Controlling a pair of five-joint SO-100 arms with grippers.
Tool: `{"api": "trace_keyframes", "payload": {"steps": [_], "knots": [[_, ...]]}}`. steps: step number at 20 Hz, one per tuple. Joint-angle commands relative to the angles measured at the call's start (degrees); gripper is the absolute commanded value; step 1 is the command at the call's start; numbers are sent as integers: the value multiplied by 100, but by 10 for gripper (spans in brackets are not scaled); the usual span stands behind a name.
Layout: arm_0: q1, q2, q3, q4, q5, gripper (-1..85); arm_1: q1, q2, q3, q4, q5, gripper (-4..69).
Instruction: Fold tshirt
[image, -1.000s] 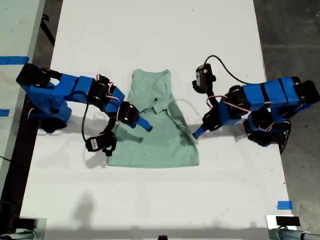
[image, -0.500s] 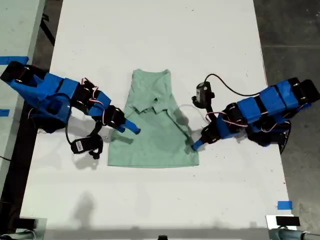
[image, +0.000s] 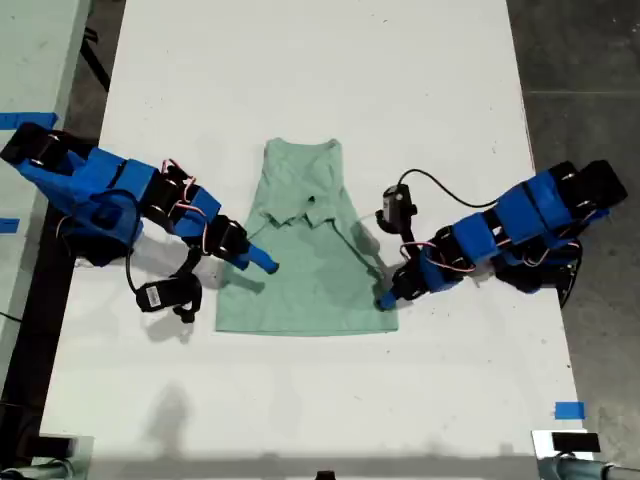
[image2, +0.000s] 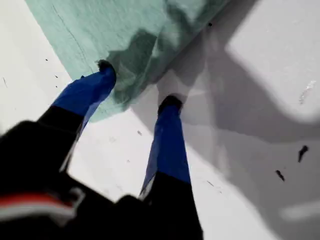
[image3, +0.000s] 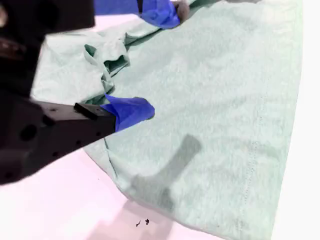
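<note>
On the white table (image: 300, 90), my first gripper (image2: 135, 85), jaws parted and empty, should straddle the tshirt (image: 305, 270) hem corner before pinching (my second gripper (image3: 150, 60) hovers agape, unladen).

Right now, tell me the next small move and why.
Probably close my first pincer. Its jaws stand open astride the shirt's corner edge, one fingertip on the cloth and the other on the bare table, so nothing seems gripped yet.
</note>
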Motion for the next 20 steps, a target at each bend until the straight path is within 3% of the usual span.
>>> {"api": "trace_keyframes", "payload": {"steps": [1, 4, 5, 8, 13, 20], "knots": [[88, 352, -62, -97, -70, 253, -132, -9, 18, -387, 105, 181], [88, 352, -70, -97, -70, 252, -229, -185, 26, -624, 237, 18], [88, 352, -70, -88, -79, 252, -264, -158, 26, -615, 246, -2], [105, 352, -70, -97, -97, 251, -308, 149, -185, 35, 255, -10], [114, 352, -70, -105, -105, 250, -501, 809, -1494, 2039, 378, -10], [132, 360, -70, -132, -114, 251, -272, -1608, -4816, 2962, 132, -10]]}}
